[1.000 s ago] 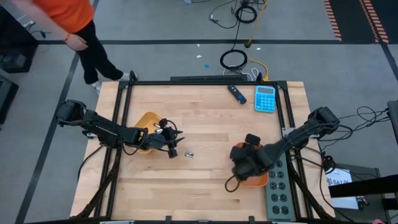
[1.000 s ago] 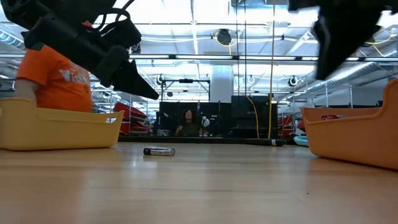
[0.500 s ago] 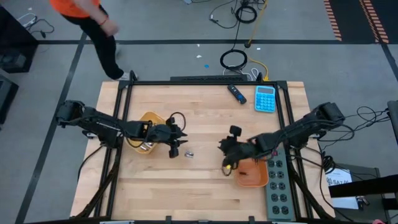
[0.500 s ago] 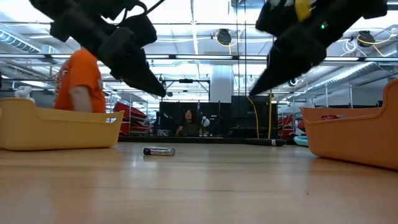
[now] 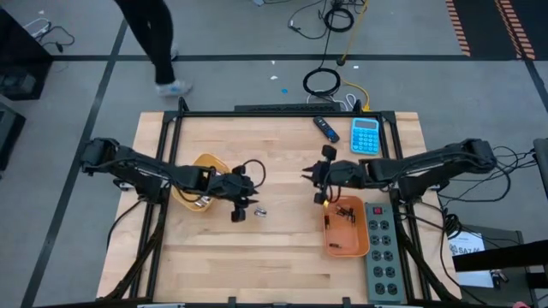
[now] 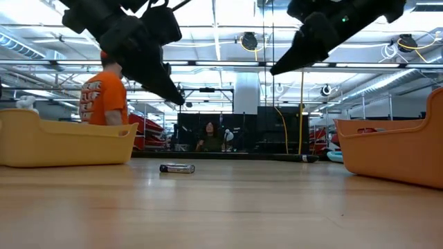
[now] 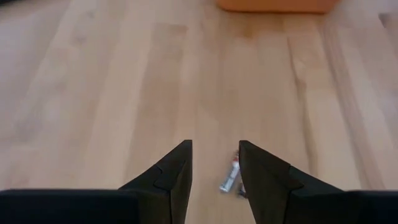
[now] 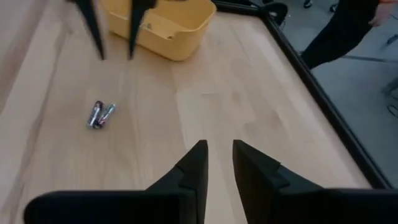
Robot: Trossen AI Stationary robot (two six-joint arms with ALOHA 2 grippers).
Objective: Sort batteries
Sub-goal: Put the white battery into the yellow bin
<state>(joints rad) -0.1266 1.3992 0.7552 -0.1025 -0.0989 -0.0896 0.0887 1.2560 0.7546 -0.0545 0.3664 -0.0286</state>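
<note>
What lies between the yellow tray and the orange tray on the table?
High view: two loose batteries lie on bare wood between yellow tray and orange tray.

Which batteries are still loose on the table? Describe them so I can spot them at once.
Start at the yellow tray on the table's left half; the left gripper hangs just beyond its inner side. Right next to those fingertips two small batteries lie side by side on bare wood, the only ones outside a tray.
</note>
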